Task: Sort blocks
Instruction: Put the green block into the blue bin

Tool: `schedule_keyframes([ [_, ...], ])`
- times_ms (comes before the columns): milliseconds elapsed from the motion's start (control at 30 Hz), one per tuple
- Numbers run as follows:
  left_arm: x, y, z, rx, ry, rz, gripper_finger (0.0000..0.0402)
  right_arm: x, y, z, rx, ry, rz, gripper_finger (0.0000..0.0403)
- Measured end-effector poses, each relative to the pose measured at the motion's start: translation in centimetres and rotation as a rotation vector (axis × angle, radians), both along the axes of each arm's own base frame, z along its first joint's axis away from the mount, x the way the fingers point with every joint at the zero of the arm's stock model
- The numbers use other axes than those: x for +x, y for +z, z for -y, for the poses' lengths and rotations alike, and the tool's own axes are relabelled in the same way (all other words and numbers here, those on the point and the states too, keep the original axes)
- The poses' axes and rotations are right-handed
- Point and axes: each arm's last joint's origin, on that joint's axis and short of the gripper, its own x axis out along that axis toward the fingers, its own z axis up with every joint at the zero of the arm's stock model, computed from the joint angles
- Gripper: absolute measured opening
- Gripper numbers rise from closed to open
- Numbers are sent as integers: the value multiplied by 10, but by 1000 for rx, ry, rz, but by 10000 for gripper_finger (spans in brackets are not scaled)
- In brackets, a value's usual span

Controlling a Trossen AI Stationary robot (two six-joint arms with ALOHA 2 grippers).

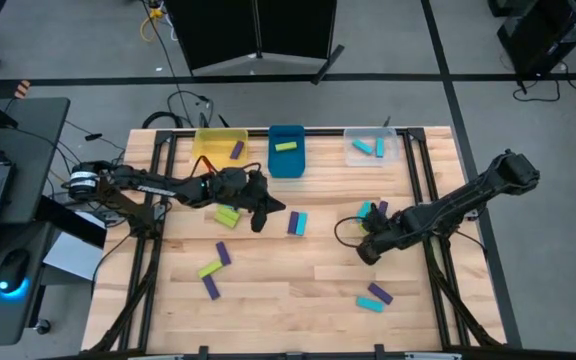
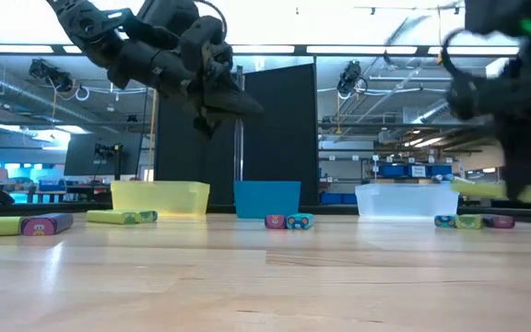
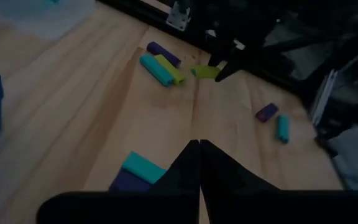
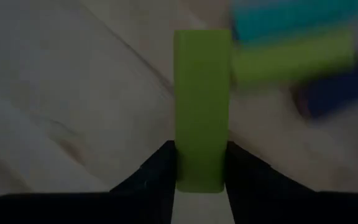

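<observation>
Lime block (image 4: 201,106): clamped at its near end between my right gripper's (image 4: 199,163) fingers, long axis pointing straight ahead; left gripper (image 3: 199,163) pressed shut, empty, hovering.

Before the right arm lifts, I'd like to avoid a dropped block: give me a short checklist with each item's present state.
1. Lime block sits between the fingers of the right gripper: ok.
2. Grip fully tight on it: cannot tell.
3. Neighbouring cyan block and second lime block apart from the held one: cannot tell, they lie very close.
4. Left gripper shut, empty, away from the right arm: ok.
5. Blue bin, already holding a lime block, has room: ok.
</observation>
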Motion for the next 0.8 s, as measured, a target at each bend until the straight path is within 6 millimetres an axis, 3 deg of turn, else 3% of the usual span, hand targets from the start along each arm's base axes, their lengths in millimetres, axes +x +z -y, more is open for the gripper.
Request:
schedule_keyframes([
  [133,-2,0,-12,-52,3,-2,12,17,22,5,-136,87,101,117],
  [267,-3,2,-21,0,7,29,12,34,41,26,-235,165,143,117],
  [633,-19,0,-53,36,19,172,12,77,93,137,-421,333,241,117],
  [800,-28,-1,-65,64,23,226,12,111,106,180,-456,433,206,117],
])
